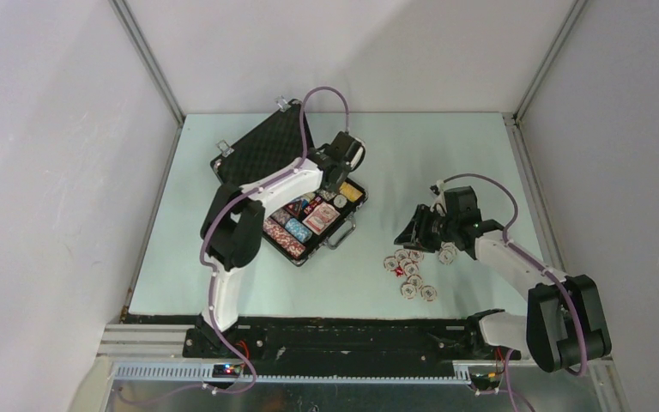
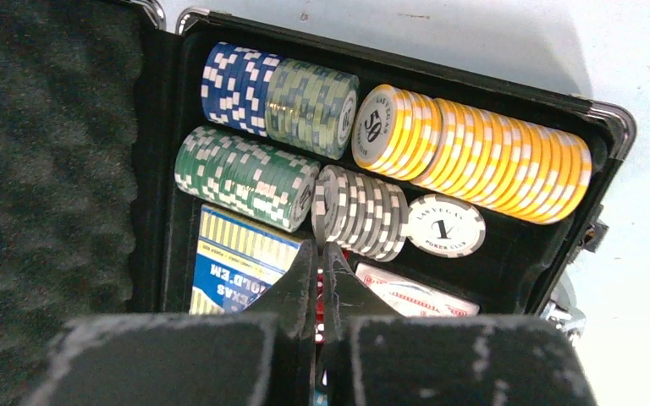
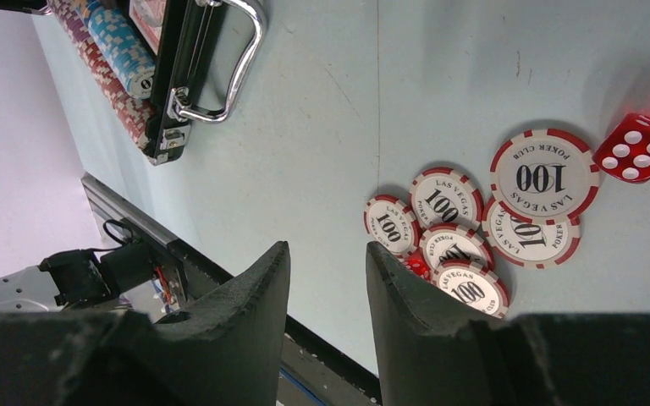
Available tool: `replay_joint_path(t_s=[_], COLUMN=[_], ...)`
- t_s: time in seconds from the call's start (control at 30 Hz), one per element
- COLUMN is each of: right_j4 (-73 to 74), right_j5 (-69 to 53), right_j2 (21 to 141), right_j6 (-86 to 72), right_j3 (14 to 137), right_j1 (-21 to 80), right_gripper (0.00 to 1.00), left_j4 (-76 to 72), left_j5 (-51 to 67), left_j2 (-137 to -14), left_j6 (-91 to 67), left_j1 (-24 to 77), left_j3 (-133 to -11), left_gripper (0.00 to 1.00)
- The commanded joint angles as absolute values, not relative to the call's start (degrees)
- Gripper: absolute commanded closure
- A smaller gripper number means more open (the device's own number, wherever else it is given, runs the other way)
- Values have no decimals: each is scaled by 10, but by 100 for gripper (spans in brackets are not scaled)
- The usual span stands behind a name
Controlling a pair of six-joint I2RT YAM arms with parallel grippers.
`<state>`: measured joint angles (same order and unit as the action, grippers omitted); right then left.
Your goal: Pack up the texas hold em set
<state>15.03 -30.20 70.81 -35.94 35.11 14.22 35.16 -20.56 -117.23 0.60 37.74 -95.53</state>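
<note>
The black case (image 1: 341,232) lies open at the table's back left, its foam lid (image 1: 270,146) tilted back. Inside are rows of yellow chips (image 2: 482,156), blue chips (image 2: 233,80), green chips (image 2: 245,173) and grey chips (image 2: 360,207), plus two card decks (image 2: 237,266). My left gripper (image 2: 319,247) hovers shut over the decks; red dice in the case show through the slit between its fingers. Several red-and-white 100 chips (image 3: 544,176) and a red die (image 3: 639,148) lie loose on the table. My right gripper (image 3: 328,247) stands open and empty just above them.
The case's silver handle (image 3: 228,68) faces the loose chips. A second red die (image 3: 417,264) sits half hidden among the chips. A black rail (image 1: 326,330) runs along the near table edge, and grey walls enclose the table on three sides.
</note>
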Motion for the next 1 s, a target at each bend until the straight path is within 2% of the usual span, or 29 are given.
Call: replay_joint_path(t_s=[0.0,0.13,0.2,0.27,0.4,0.47,0.7,0.77,0.83,0.87,0.97], right_j4=[132,133,134,133,133,135,138,135,130,129,127], right_j5=[-308,-306,-306,-307,-309,-310,-298,-294,-296,-296,-299], right_j2=[716,718,719,721,721,719,713,711,712,713,716], right_j6=[-350,-348,-348,-348,-350,-350,-347,-349,-353,-356,-359], right_j3=[378,379,379,379,379,379,379,379,379,379,381], right_j1=[140,140,139,139,139,139,144,148,149,150,152], right_gripper=[59,59,59,59,59,59,57,55,54,54,54], left_j4=[349,353,355,357,356,356,361,349,330,316,309], left_j5=[-211,-212,-210,-212,-227,-227,-216,-200,-185,-179,-177], left_j2=[-1193,-1202,-1203,-1200,-1184,-1175,-1137,-1116,-1095,-1089,-1088], left_j6=[19,18,17,15,7,4,-7,-13,-18,-19,-14], left_j1=[368,362,359,357,356,355,355,356,357,357,357], left_j3=[-991,-995,-995,-993,-992,-993,-982,-957,-925,-916,-902], left_gripper=[100,100,97,86,55,45,38,30,16,4,1])
